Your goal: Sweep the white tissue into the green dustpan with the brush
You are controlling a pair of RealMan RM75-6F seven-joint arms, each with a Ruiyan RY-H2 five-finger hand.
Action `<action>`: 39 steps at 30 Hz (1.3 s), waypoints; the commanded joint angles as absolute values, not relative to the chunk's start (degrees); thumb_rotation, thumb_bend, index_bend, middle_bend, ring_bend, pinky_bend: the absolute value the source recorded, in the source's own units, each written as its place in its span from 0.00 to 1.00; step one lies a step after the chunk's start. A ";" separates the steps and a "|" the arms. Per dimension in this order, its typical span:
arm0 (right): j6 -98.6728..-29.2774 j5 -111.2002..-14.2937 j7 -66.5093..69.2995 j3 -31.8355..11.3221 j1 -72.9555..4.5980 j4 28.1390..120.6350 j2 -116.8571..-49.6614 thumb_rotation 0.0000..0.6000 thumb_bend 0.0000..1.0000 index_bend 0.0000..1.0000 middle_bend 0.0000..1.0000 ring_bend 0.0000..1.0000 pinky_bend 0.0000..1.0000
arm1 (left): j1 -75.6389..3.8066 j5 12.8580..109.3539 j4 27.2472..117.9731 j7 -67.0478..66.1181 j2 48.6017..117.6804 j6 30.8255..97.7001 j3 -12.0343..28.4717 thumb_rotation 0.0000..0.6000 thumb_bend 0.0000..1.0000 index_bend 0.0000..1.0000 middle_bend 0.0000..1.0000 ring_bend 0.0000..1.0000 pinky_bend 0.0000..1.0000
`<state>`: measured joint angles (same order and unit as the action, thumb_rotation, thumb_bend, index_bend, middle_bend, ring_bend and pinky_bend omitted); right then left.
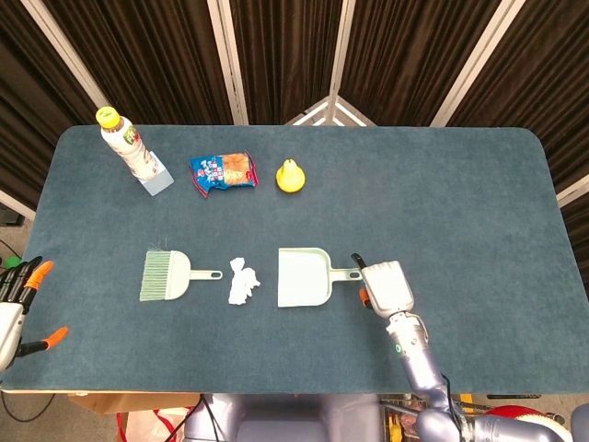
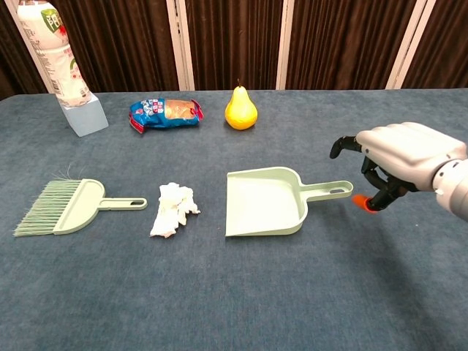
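The white tissue (image 2: 174,209) is a crumpled wad lying between the brush (image 2: 70,206) on the left and the green dustpan (image 2: 265,202) on the right. The right hand (image 2: 398,161) hovers just beside the dustpan handle, fingers apart, holding nothing. Only the head view catches the left hand (image 1: 17,304) at the table's near-left edge, probably spread.
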<state>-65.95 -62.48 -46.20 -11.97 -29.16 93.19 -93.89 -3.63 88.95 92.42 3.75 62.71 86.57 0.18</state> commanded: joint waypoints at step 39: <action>-67.91 -60.63 -43.96 -10.37 -33.87 84.74 -101.22 1.00 0.46 0.53 0.83 0.86 0.85 | -3.95 89.13 92.64 3.94 62.96 86.20 0.31 1.00 0.00 0.00 0.00 0.00 0.00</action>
<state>-67.50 -60.23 -43.57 -10.55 -33.95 83.20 -102.14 -3.94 89.14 92.63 3.94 62.96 86.20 0.31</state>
